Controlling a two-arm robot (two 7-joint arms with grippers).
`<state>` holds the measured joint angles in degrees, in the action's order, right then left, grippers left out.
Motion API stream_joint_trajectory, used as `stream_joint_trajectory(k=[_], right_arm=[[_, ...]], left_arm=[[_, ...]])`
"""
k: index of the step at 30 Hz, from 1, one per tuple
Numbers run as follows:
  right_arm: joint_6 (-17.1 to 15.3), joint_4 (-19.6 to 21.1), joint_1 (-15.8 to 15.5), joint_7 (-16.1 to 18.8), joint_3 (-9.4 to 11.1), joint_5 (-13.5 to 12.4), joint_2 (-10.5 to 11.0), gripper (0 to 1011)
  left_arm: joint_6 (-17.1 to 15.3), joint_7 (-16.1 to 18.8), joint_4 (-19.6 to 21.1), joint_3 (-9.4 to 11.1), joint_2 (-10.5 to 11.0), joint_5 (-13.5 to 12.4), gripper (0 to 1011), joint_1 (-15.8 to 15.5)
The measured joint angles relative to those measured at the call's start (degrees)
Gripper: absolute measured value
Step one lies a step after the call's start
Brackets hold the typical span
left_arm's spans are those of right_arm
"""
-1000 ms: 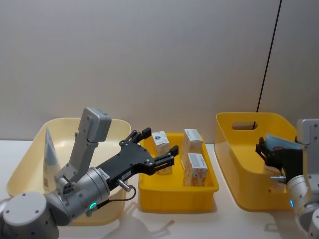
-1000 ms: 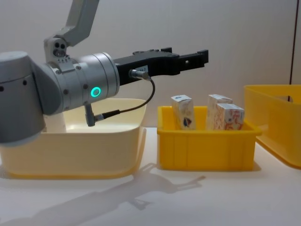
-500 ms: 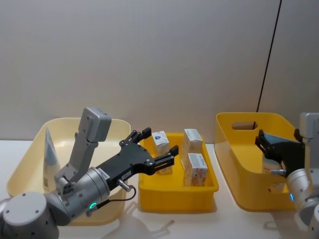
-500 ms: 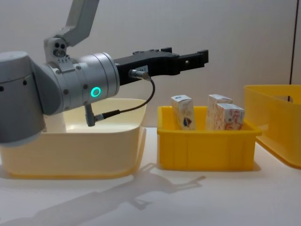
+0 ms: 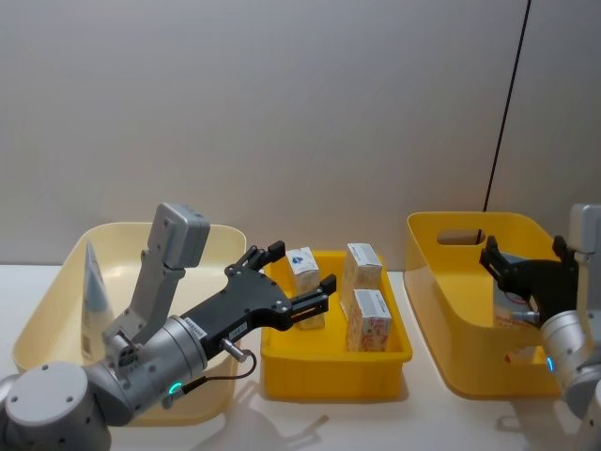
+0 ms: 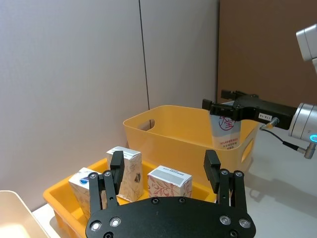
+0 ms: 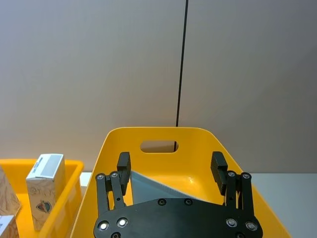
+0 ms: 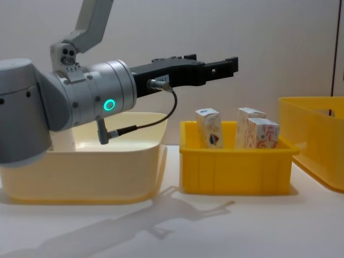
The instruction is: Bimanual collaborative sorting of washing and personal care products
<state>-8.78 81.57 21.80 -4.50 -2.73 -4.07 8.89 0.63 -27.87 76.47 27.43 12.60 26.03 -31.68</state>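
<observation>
Fingers of the left gripper [image 6: 164,158] are spread wide and hold nothing. The arm reaches across a cream oval plastic tub [image 5: 127,249] set just left of a small yellow plastic tray [image 5: 333,371], and the gripper hovers above the tray's left half.
- Cream tub: one tall light-blue squeeze tube [image 5: 94,287] stands against the wall farthest from the tray.
- Tray: three small upright white cartons [image 5: 368,319] with orange-pink print. One is at the left, two are close together at the right.
- Right of the tray, near but apart: a large yellow plastic bin with a handle slot [image 5: 441,282]. The right gripper [image 7: 171,166] is over it, fingers wide apart, the flat end of a second light-blue tube [image 6: 225,131] between them. They do not look clamped on it.

Step, as I judge it: the right arm is at the drop-off of a tube into the large bin, and the left arm waits over the cartons. Next, the right gripper should rise straight up, clear of the tube and rim. The left, if it goes for a carton, must straddle one without tipping its neighbours.

Writing:
- Tube: red circle logo with red print below, not legible.
- Cartons: a blue oval mark, no readable words.
</observation>
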Motion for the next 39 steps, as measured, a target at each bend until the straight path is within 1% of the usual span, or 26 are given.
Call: stream_joint_trajectory(k=[10, 21, 28, 33, 39], right_arm=[[0.5, 2.0, 0.2, 0.7, 0.9, -0.5, -0.4, 1002], [1.0, 6.5, 0.1, 2.3, 2.1, -1.7, -0.8, 1002], [1.1, 6.9, -0.2, 2.4, 2.0, -1.9, -0.7, 1002], [1.5, 7.8, -1.7, 2.8, 1.2, -2.6, 0.1, 1002], [2.2, 9.3, -4.3, 3.5, -0.2, -3.8, 1.4, 1001]], left_arm=[[0.0, 0.0, 0.0, 0.0, 0.0, 0.0, 1002, 0.0], [0.0, 0.0, 0.0, 0.0, 0.0, 0.0, 1003, 0.0], [0.0, 0.2, 0.1, 0.0, 0.0, -0.1, 1003, 0.2], [-0.1, 2.0, 1.2, -0.1, 0.7, -1.0, 1003, 1.4], [-0.3, 6.0, 3.7, -0.3, 2.0, -3.2, 1002, 4.0]])
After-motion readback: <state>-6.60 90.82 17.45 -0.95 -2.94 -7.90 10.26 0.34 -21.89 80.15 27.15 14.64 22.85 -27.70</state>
